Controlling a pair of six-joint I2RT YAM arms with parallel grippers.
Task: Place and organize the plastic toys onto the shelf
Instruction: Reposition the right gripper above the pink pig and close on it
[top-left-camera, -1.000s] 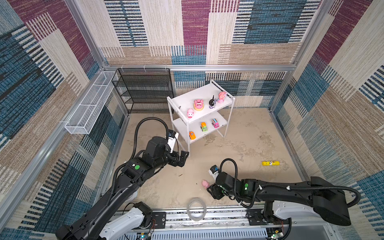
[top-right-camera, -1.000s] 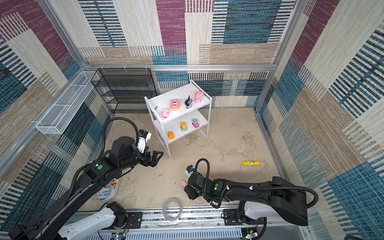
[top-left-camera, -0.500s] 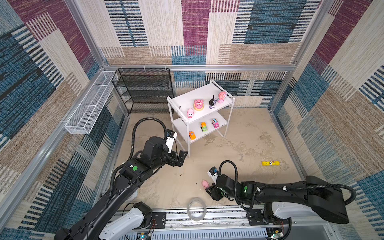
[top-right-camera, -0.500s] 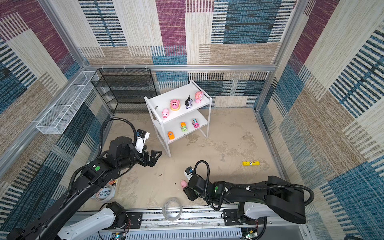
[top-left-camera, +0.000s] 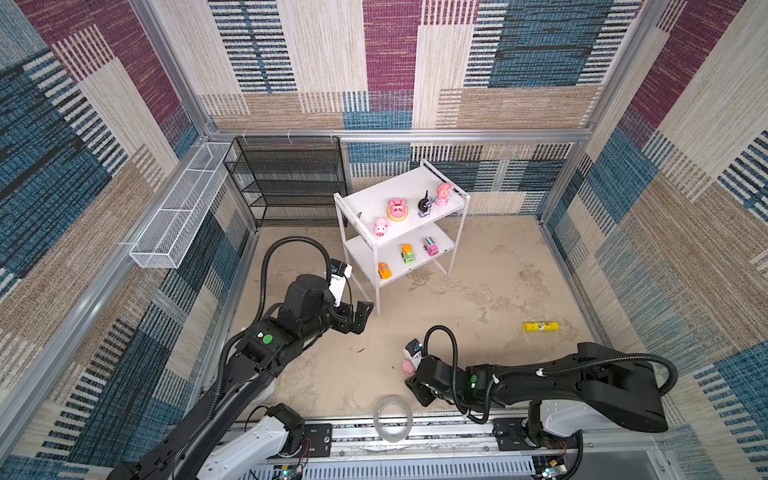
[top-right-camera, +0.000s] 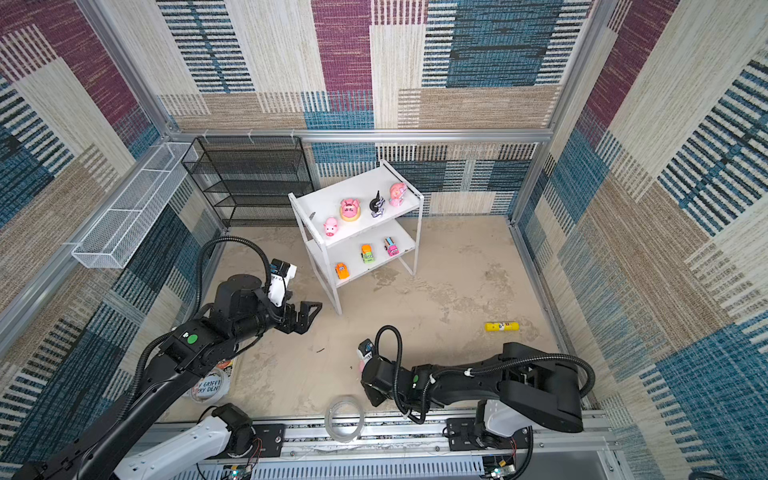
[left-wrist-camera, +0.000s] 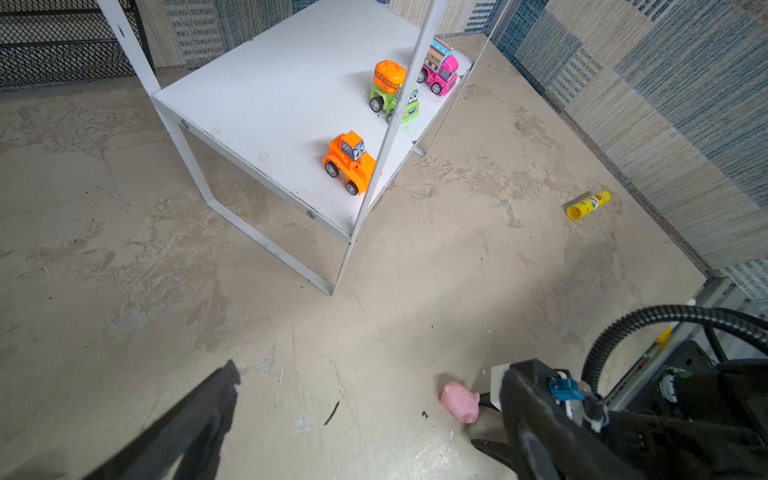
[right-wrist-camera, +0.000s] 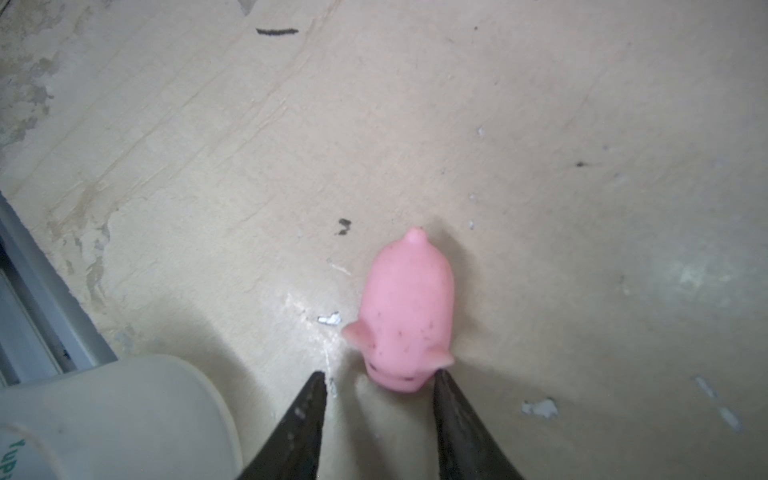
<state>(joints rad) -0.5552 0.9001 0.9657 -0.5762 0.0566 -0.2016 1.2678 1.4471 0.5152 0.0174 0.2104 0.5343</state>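
A small pink pig (right-wrist-camera: 405, 316) lies on the floor near the front rail, also seen in a top view (top-left-camera: 407, 368). My right gripper (right-wrist-camera: 378, 380) is open at its snout end. One fingertip (right-wrist-camera: 442, 380) touches the pig's ear and the other stands clear. My left gripper (top-left-camera: 361, 318) hangs open and empty by the front leg of the white shelf (top-left-camera: 365, 199). The top board holds two pink pigs (top-left-camera: 380, 227), a black-white figure (top-left-camera: 424, 205) and a pink bear (top-left-camera: 444, 194). The lower board carries an orange car (top-left-camera: 384, 270), a green-orange car (top-left-camera: 408, 254) and a pink car (top-left-camera: 431, 247).
A yellow tube (top-left-camera: 541, 327) lies on the floor at the right. A clear tape ring (top-left-camera: 392, 419) sits by the front rail, close beside my right gripper. A black mesh rack (top-left-camera: 286, 183) and a white wire basket (top-left-camera: 178, 216) line the back left.
My right gripper has edged left up to the pig and its jaws have narrowed around the snout. The left arm has hardly moved.
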